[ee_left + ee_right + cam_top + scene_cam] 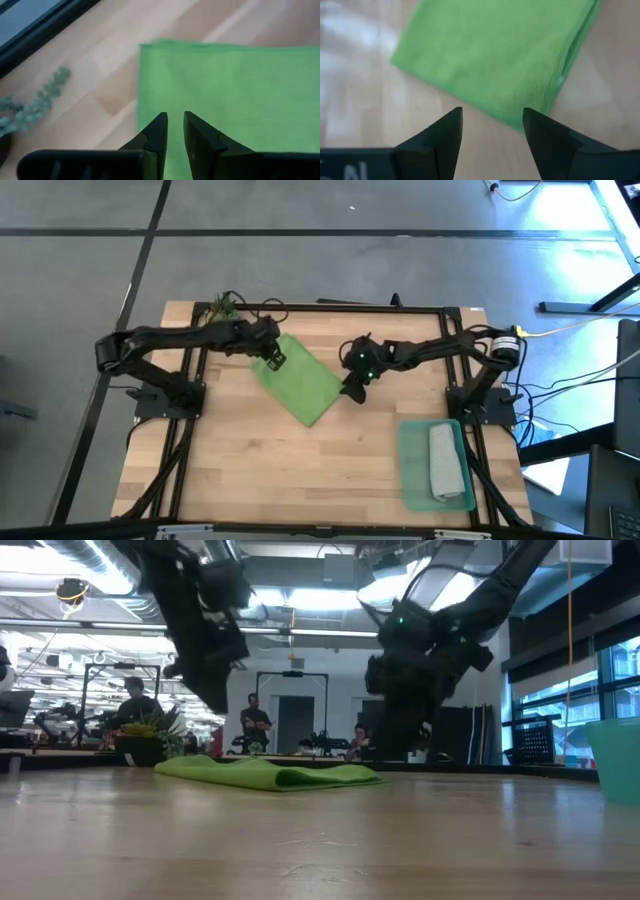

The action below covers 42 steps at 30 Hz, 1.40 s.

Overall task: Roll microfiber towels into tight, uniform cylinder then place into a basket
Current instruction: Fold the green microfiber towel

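The bright green towel [300,383] lies folded flat in several layers near the middle of the table, also seen low and flat in the low view [270,773]. My left gripper [174,120] hovers above the towel's far left corner, fingers only a narrow slit apart and nothing between them. My right gripper [492,120] hangs open above the table just off the towel's right edge [560,75], clear of it. A grey towel [446,463] lies rolled inside the teal basket [410,470] at the near right.
A small potted plant [222,305] stands at the table's far left edge, close behind my left gripper. The black frame rails [300,308] run along the table's edges. Bare wood [260,470] lies in front of the green towel.
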Each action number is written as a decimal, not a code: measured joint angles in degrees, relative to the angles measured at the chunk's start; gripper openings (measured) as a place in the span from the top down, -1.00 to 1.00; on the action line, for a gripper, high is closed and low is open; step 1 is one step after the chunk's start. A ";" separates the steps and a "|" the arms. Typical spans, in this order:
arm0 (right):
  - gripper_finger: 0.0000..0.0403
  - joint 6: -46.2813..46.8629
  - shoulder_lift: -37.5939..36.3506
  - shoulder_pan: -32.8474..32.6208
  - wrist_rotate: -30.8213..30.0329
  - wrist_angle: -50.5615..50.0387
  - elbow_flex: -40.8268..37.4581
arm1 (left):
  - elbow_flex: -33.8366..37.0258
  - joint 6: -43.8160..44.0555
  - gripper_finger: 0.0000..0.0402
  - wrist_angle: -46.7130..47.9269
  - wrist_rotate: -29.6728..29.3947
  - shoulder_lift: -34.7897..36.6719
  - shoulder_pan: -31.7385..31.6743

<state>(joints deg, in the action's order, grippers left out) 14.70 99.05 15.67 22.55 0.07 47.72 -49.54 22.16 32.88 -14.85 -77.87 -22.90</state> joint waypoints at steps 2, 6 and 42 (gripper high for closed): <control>-0.04 -0.02 -1.88 0.07 -0.60 0.29 0.00 | 0.64 1.01 0.72 0.86 0.02 1.34 2.00; -0.04 -1.30 -4.99 0.10 -5.92 2.63 0.06 | 4.35 6.70 0.72 1.51 1.41 1.80 6.04; -0.04 -9.16 4.30 -3.53 -9.18 1.24 0.28 | 17.35 -4.86 0.72 -29.82 -2.40 -8.12 1.69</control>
<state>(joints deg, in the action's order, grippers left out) 5.54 103.35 12.14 13.37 1.31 48.01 -32.18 17.29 3.07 -17.26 -86.00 -21.22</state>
